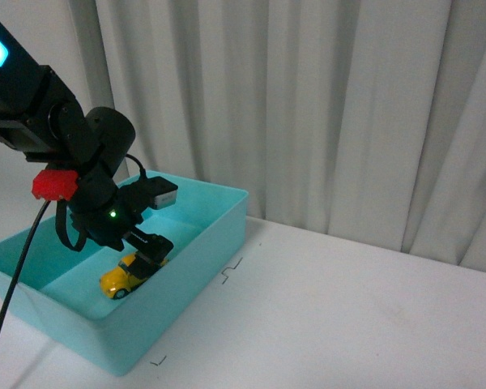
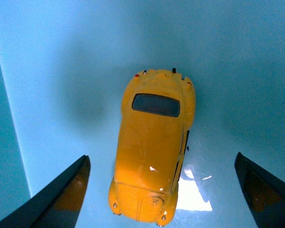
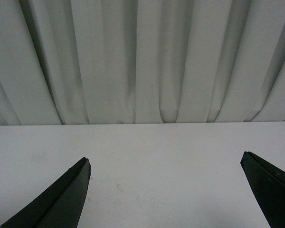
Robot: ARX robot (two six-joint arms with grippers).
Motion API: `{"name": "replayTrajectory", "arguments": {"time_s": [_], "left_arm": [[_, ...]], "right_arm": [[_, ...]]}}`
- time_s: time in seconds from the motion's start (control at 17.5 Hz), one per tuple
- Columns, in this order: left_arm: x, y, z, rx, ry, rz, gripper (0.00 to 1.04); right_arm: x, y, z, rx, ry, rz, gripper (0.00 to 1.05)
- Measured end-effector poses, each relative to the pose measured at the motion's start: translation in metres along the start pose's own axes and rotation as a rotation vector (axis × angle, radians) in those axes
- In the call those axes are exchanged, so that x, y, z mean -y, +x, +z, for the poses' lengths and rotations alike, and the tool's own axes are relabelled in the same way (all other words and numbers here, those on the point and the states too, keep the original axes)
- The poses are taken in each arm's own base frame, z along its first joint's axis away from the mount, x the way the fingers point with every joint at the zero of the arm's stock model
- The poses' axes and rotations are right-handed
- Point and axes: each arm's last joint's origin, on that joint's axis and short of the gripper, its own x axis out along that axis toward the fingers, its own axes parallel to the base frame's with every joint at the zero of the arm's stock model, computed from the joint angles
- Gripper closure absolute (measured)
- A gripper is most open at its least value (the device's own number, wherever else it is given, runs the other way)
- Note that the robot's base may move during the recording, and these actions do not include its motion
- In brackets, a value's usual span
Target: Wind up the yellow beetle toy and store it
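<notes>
Backdrop: white curtain [image 1: 348, 105] hanging behind white tabletop [image 1: 348, 316].
Front view: yellow beetle toy [image 1: 125, 278] sitting inside teal bin [image 1: 186, 279], left end effector [image 1: 151, 253] hovering just above it.
Left wrist view: fingers [image 2: 66, 190] spreading wide, flanking toy, not touching it.
Right wrist view: right end effector [image 3: 165, 158] gaping wide over tabletop, facing curtain.

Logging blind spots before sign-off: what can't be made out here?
1. Front view: the left gripper covers one end of the yellow beetle toy.
2. Left wrist view: the toy's wheels and underside hide beneath its body.
3. Front view: the right gripper is out of frame; only its wrist view shows it.
</notes>
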Motion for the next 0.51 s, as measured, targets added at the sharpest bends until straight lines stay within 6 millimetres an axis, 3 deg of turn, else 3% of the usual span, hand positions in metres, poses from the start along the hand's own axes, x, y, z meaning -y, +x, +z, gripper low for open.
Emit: {"name": "replayTrajectory", "arguments": {"time_s": [0.06,0.17,0.29,0.4,0.51], "left_arm": [[-0.003,-0.005,-0.001,0.012,-0.008,0.002,0.06],[-0.016,-0.032,-0.004,0.115,-0.026,0.064,0.07],[-0.022,-0.080,-0.010,0.276,-0.036,0.120,0.07],[-0.018,-0.144,-0.026,0.466,-0.031,0.185,0.07],[-0.006,-0.180,-0.050,0.549,-0.017,0.228,0.07]], "right_arm": [[0.000,0.000,0.000,0.000,0.000,0.000,0.07],[0.000,0.000,0.000,0.000,0.000,0.000,0.07],[0.000,0.000,0.000,0.000,0.000,0.000,0.07],[0.000,0.000,0.000,0.000,0.000,0.000,0.07],[0.000,0.000,0.000,0.000,0.000,0.000,0.07]]}}
